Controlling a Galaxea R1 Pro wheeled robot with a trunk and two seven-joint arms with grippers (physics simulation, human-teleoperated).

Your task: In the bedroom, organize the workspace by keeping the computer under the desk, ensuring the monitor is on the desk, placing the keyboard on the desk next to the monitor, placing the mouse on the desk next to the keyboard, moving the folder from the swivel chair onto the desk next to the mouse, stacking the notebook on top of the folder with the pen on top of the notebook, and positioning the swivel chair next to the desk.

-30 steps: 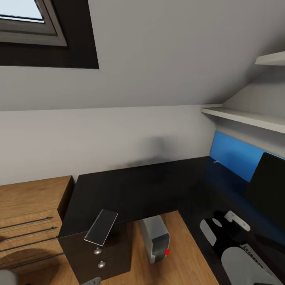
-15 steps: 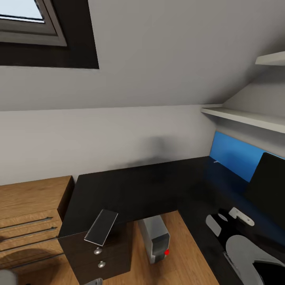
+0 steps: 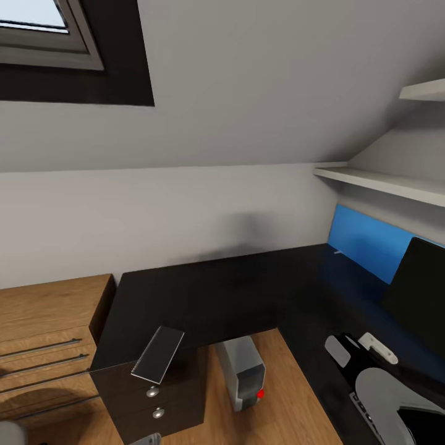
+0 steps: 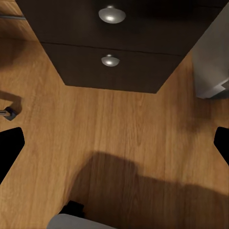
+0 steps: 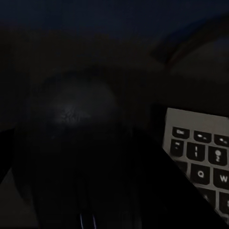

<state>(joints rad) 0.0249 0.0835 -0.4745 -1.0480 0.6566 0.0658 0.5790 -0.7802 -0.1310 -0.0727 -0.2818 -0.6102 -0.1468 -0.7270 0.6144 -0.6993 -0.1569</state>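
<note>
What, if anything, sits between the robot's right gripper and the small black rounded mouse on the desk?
Nothing visible does. In the right wrist view the small black rounded mouse lies straight ahead and close, with the slim silver-grey keyboard off to one side of it. The picture is too dark to tell whether the right gripper already touches it.

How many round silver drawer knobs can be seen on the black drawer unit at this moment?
2: an upper knob and a lower knob, one above the other on the drawer fronts of the desk, beside the computer. No more sit lower, as the unit's bottom edge is in view.
</note>
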